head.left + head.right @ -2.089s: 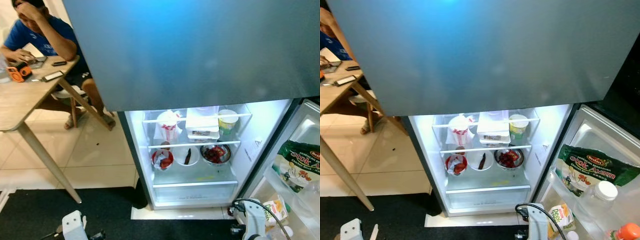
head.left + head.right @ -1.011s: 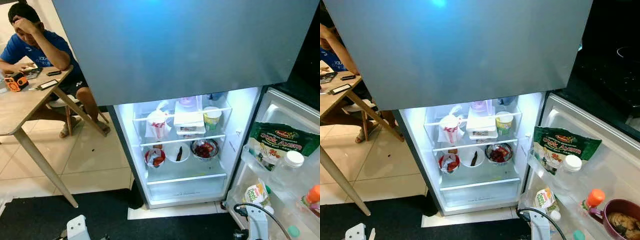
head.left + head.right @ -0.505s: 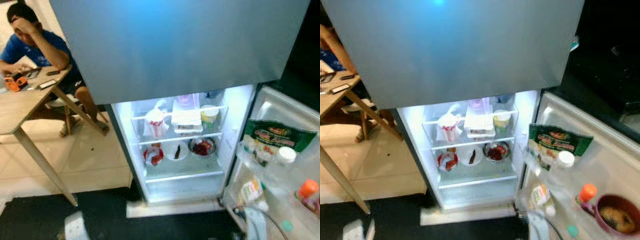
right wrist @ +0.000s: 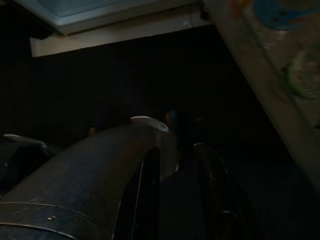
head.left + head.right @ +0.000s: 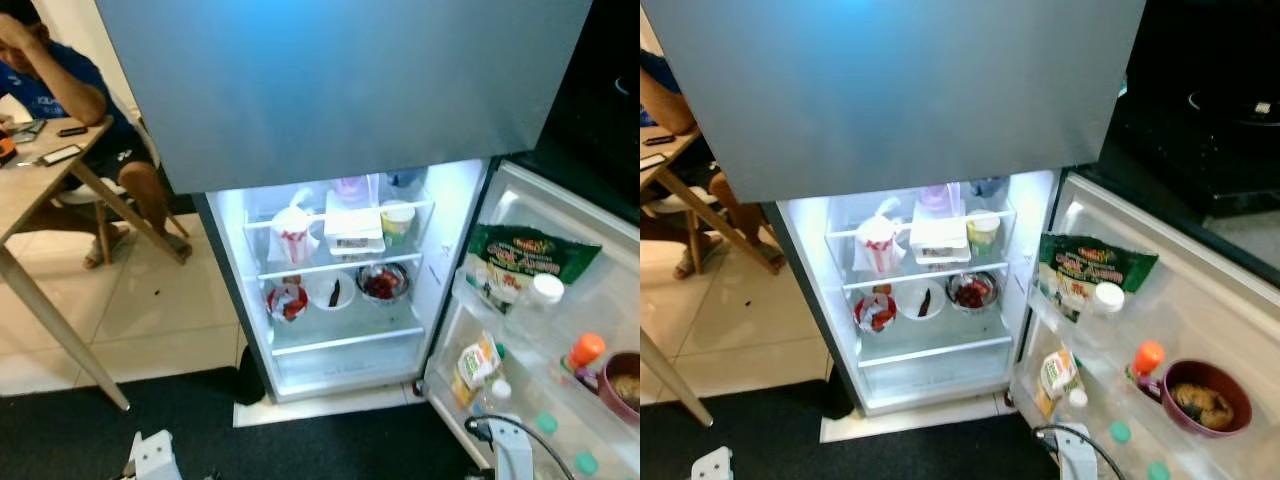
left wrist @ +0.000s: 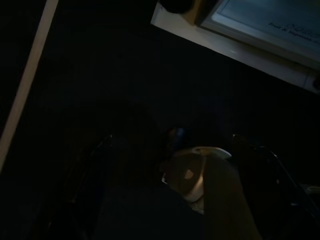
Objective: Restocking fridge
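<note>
Fridge (image 5: 330, 290) open dead ahead, lit, door (image 5: 1160, 330) swung out on robot's right.
Shelves hold cup (image 5: 292, 237), white box (image 5: 353, 228), three bowls (image 5: 383, 283); door bins hold green bag (image 5: 520, 262), bottles, maroon bowl (image 5: 1202, 396). Both arms hang low; finger state of either gripper: can't tell. Person (image 5: 60, 90) at table (image 5: 35, 200), left.

We are looking down into the open fridge (image 5: 940, 350), where a red-and-white cup (image 5: 878, 245), a white box (image 5: 938, 238) and three bowls are sitting on lit shelves. The door (image 5: 1200, 300) is hanging open at right, holding a green packet (image 5: 1085, 268), a bottle (orange cap) (image 5: 1147, 358) and a purple bowl (image 5: 1202, 396).
</note>
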### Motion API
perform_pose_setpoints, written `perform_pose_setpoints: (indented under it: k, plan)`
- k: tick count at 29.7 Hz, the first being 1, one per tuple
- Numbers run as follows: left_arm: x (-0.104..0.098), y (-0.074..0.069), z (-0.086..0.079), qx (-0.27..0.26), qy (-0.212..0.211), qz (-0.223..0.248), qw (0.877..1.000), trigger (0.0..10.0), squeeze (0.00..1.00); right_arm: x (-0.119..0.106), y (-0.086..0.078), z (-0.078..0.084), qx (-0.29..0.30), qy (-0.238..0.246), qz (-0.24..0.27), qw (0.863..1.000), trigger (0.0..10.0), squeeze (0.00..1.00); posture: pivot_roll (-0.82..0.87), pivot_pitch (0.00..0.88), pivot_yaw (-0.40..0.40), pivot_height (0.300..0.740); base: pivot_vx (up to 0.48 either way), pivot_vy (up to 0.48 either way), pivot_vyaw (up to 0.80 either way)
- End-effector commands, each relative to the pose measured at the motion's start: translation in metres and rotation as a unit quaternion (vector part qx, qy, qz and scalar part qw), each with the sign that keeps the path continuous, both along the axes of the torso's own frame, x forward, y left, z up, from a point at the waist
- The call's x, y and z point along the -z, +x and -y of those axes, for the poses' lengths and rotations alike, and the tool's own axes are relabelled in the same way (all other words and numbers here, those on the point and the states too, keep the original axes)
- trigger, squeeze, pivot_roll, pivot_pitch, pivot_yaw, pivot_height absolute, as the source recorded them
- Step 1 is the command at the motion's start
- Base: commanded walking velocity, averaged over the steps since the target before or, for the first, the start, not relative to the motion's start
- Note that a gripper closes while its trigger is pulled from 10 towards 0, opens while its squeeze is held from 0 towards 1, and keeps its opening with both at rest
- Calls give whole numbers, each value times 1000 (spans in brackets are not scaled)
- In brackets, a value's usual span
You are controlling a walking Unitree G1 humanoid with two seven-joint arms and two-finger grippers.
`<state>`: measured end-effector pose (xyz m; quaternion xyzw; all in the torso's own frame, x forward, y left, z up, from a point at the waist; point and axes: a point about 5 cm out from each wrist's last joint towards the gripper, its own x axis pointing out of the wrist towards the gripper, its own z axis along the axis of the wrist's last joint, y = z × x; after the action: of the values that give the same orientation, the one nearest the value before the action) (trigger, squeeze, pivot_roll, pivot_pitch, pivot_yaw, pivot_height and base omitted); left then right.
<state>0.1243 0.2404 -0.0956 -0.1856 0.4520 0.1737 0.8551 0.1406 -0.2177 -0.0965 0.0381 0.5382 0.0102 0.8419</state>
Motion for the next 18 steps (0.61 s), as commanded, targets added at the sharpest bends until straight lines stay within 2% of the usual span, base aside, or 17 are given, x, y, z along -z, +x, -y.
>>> perform_pose_setpoints:
  k: [1,10,18]
  plan:
    - [2,-7,-2,5,4,-16,1000,10000,0,-2,7,-2,-6,0,11,1000,10000,0,-50,0,27,740,-337,0,0]
    - [2,-7,-1,7,2,-17,1000,10000,0,-3,8,-2,-11,-3,12,1000,10000,0,-50,0,27,740,-352,0,0]
    - [3,-7,0,8,0,-18,1000,10000,0,-2,5,6,-16,-38,2,999,10000,0,-49,0,29,740,-440,0,0]
